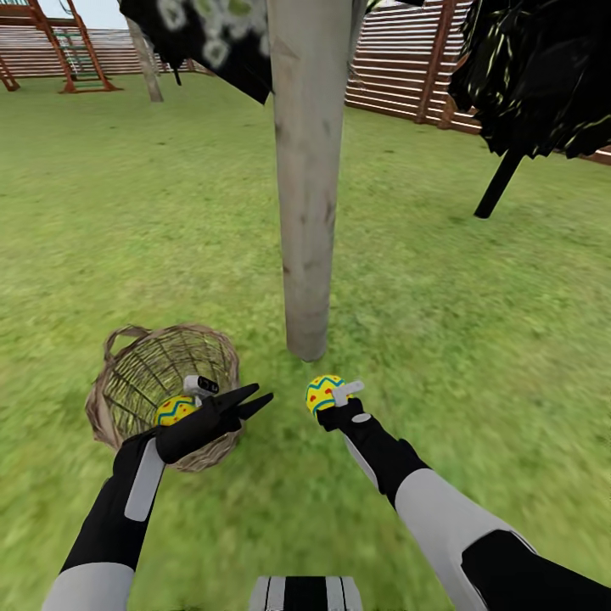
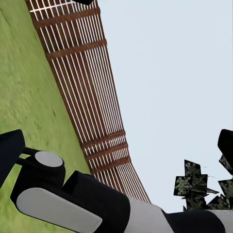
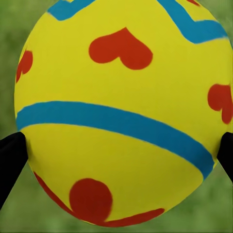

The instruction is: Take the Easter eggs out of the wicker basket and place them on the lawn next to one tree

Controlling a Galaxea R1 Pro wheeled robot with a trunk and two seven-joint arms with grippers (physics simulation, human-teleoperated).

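Head view: the lawn (image 1: 475,339) of mottled green grass spreads to a brown slat fence (image 1: 399,76), with a red play frame (image 1: 68,51) at far left. A pale grey-beige tree (image 1: 307,178) rises upright from the grass at centre; a black cone-shaped tree (image 1: 535,76) on a thin dark stem stands well apart to its right. The wicker basket (image 1: 119,382) rests on the grass left of the trunk's base, tipped toward the robot so its open weave interior shows. One blue-zigzag egg (image 1: 174,411) lies inside it, partly hidden by the left arm. The left pincer (image 1: 250,399) hovers at the basket's near rim with its black fingers slightly apart and nothing between them. The right pincer (image 1: 329,397) is clamped on a second egg (image 1: 321,391), yellow with blue zigzag and red marks, held just in front of the trunk's base; whether it touches the grass cannot be told. Right wrist view confirms black fingertips (image 3: 10,162) pressed against either side of that egg. A third egg cannot be made out.
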